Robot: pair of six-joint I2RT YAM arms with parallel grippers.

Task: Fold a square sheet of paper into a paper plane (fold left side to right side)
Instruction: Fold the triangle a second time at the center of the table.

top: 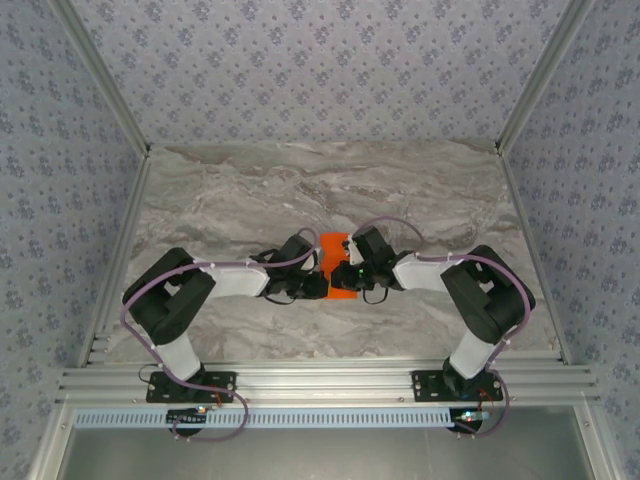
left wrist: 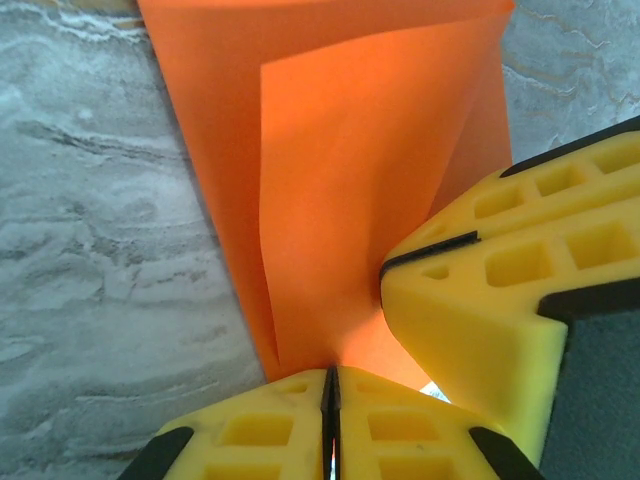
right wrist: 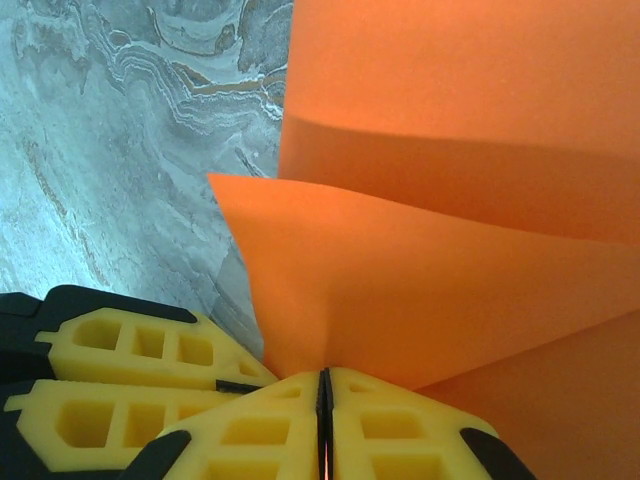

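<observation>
Left tool (left wrist: pixel 330 385) and right tool (right wrist: pixel 322 385), side by side, each clamp the square sheet of paper (left wrist: pixel 370 180) rising ahead — I'd move both together so edges meet before creasing.

The paper (left wrist: pixel 340 200) is matt; the marbled table (left wrist: pixel 90 250) looks smooth.

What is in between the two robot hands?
The orange square sheet of paper lies between the left gripper and right gripper, seen in the top view; both are shut on it.
</observation>
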